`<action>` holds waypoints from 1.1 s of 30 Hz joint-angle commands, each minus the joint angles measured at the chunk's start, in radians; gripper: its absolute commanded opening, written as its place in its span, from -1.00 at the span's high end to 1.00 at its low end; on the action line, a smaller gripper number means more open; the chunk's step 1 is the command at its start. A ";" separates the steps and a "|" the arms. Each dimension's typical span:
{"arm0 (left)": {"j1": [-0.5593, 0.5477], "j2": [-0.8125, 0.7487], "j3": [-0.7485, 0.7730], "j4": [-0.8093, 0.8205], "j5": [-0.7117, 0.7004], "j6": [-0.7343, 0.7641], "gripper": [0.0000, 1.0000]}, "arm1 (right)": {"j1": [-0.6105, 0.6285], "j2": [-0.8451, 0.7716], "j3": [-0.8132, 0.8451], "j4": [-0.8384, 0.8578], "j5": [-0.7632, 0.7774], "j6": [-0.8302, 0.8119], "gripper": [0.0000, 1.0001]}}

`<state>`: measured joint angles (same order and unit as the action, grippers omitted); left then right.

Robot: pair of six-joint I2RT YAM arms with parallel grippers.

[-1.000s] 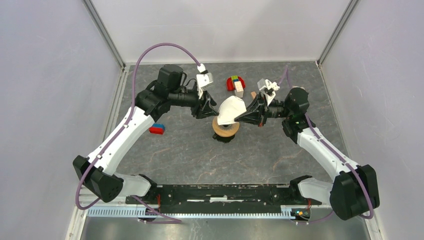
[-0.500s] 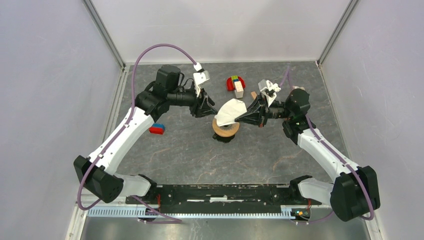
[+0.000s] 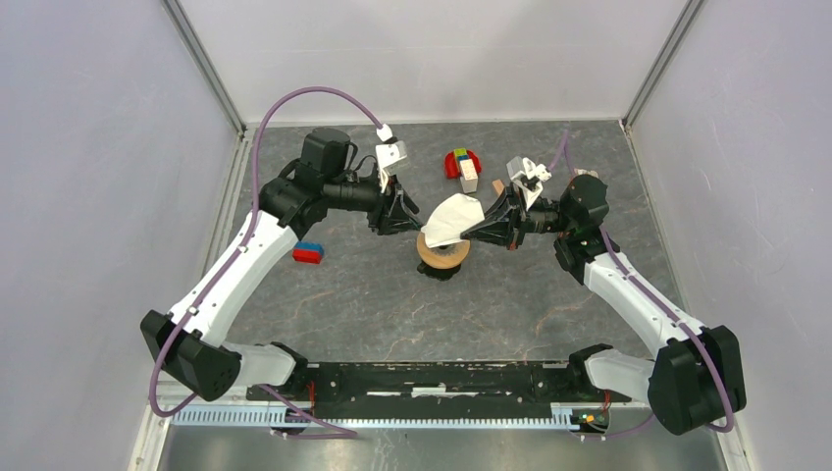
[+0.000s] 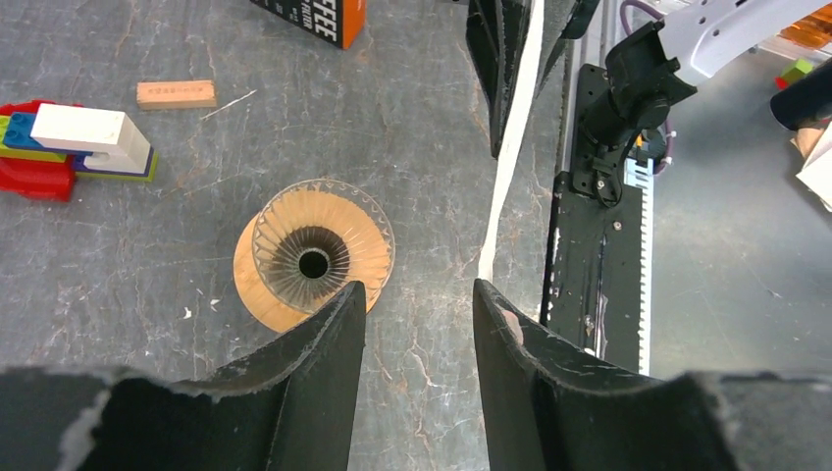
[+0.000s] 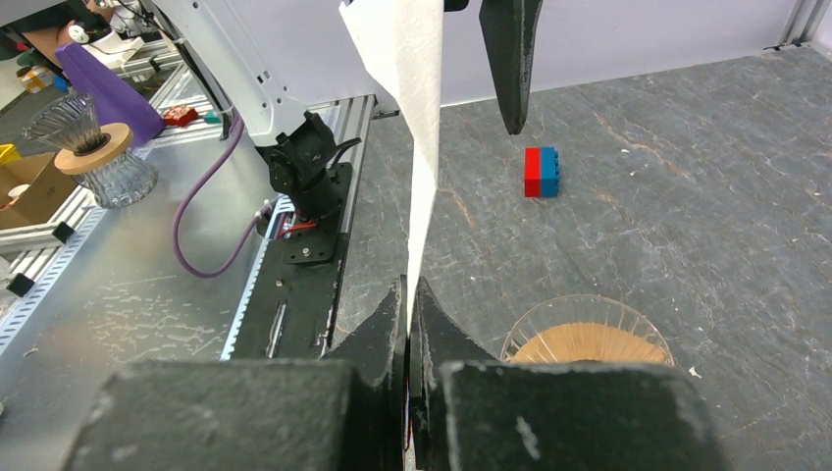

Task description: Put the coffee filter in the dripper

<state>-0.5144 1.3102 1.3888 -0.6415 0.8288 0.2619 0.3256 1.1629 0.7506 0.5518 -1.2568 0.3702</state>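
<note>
The dripper (image 3: 442,254), a clear ribbed funnel on a tan ring, stands mid-table; it also shows in the left wrist view (image 4: 316,255) and the right wrist view (image 5: 587,339). The coffee filter (image 3: 452,218), white and flattened, hangs just above the dripper's far rim. My right gripper (image 3: 473,231) is shut on the filter's right edge; in the right wrist view the filter (image 5: 417,108) rises edge-on from my right gripper (image 5: 408,294). My left gripper (image 3: 410,217) is open and empty just left of the filter; in the left wrist view my left gripper (image 4: 417,294) stands beside the filter (image 4: 512,137).
A red-and-blue block (image 3: 308,253) lies left of the dripper. A red toy stack with a white block (image 3: 462,165) and a small tan block (image 3: 497,185) lie behind it. A dark box (image 4: 319,18) shows in the left wrist view. Cage posts stand at the back corners.
My left gripper stayed open and edged slightly to the left. The filter looks much the same as before. The right gripper has kept its hold.
</note>
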 commanded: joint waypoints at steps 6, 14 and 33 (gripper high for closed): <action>0.000 -0.007 0.023 0.060 0.104 -0.049 -0.01 | 0.000 -0.009 0.012 -0.019 0.012 -0.036 1.00; -0.001 -0.003 -0.005 0.083 0.085 -0.046 -0.01 | 0.000 -0.006 0.018 -0.020 0.008 -0.030 1.00; 0.002 -0.003 -0.009 0.098 0.029 -0.024 0.03 | -0.001 -0.011 0.010 -0.006 -0.007 -0.024 1.00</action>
<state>-0.5144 1.3216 1.3842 -0.5465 0.8730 0.2352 0.3252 1.1629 0.7506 0.5148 -1.2545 0.3511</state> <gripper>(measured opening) 0.490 0.006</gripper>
